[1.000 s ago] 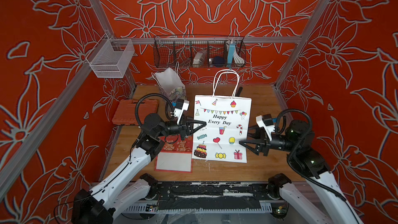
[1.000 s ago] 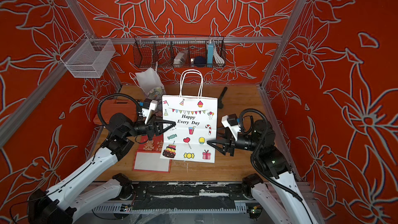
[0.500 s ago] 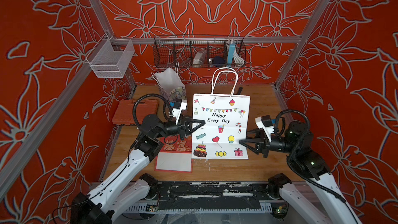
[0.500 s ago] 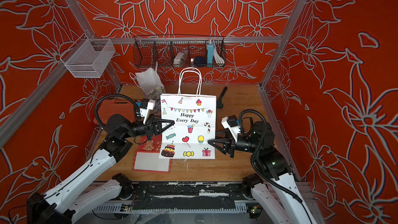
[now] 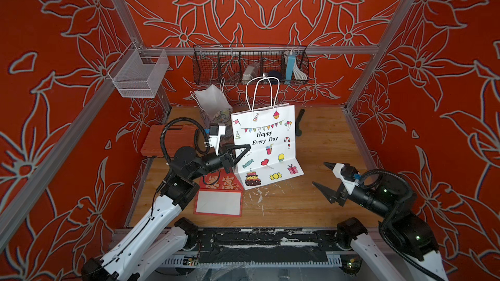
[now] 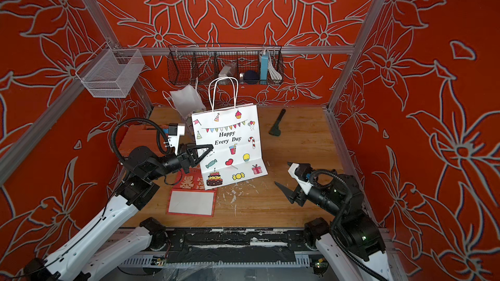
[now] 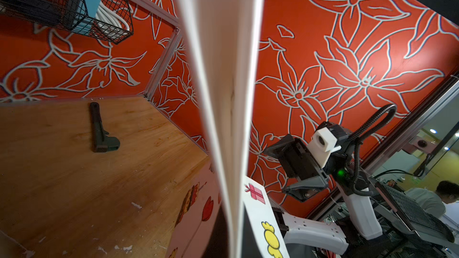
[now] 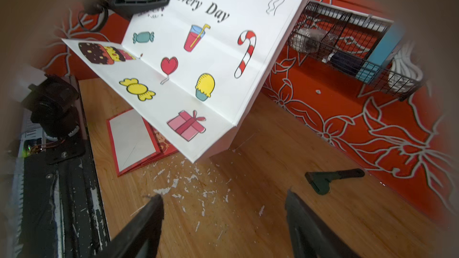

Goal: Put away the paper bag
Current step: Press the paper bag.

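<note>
The paper bag (image 5: 263, 144) is white with "Happy Every Day" and party drawings. It is flattened and stands upright near the table's middle, handles up, with its bottom flap creased toward the front. My left gripper (image 5: 243, 150) is shut on the bag's left edge, about halfway up. In the left wrist view the bag's edge (image 7: 223, 70) runs straight out from between the jaws of the left gripper (image 7: 234, 244). My right gripper (image 5: 319, 173) is open and holds nothing. It hovers over bare wood to the right of the bag's lower corner (image 8: 198, 58), clearly apart from it.
A black wire basket (image 5: 250, 63) with small items hangs on the back rail. A white mesh basket (image 5: 138, 74) hangs at the left. A second white bag (image 5: 213, 104), an orange case (image 5: 167, 139), a red envelope (image 5: 219, 198) and a black tool (image 5: 299, 122) lie on the table.
My right gripper has opened wider and drawn back to the right, away from the bag's lower right edge. The bag stays in my left gripper and has swung left and back.
</note>
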Robot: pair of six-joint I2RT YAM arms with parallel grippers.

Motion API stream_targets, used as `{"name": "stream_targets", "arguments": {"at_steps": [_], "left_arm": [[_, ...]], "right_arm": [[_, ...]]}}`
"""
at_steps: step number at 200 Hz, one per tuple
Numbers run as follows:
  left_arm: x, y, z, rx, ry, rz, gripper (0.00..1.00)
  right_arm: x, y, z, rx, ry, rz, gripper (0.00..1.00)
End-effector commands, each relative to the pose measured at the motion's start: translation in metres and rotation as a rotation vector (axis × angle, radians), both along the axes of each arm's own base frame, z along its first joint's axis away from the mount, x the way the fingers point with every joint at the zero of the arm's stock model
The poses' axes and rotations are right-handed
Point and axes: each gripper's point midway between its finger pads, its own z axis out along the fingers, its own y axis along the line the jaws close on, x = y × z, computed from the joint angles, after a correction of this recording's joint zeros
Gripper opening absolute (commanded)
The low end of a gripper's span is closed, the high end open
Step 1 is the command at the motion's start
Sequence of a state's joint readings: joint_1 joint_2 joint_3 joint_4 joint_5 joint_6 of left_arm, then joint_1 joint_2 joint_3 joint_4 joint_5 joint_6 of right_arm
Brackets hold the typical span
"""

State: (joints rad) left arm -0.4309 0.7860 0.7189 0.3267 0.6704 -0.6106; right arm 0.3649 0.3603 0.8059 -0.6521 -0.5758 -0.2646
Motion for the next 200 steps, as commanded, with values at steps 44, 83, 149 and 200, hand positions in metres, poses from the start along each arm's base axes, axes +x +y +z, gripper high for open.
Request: {"name": "stream_targets", "arguments": {"at_steps": [44, 83, 149, 200], "left_arm": [[-0.036, -0.006, 0.042, -0.118, -0.081, -0.186, 0.0], [-0.047, -0.018, 0.037, -0.105, -0.083, -0.281, 0.0], [-0.054, -0.027, 0.025, -0.082, -0.082, -0.34, 0.0], [-0.051, -0.028, 0.016, -0.034, -0.077, -0.311, 0.0]], "right_arm": [[0.001, 0.037, 0.005, 0.098, 0.07, 0.228, 0.83], [-0.004, 0.058, 0.042, 0.239, 0.061, 0.397, 0.88], [0.0, 0.07, 0.06, 0.323, 0.061, 0.467, 0.73], [-0.003, 0.082, 0.067, 0.366, 0.07, 0.509, 0.3]]}}
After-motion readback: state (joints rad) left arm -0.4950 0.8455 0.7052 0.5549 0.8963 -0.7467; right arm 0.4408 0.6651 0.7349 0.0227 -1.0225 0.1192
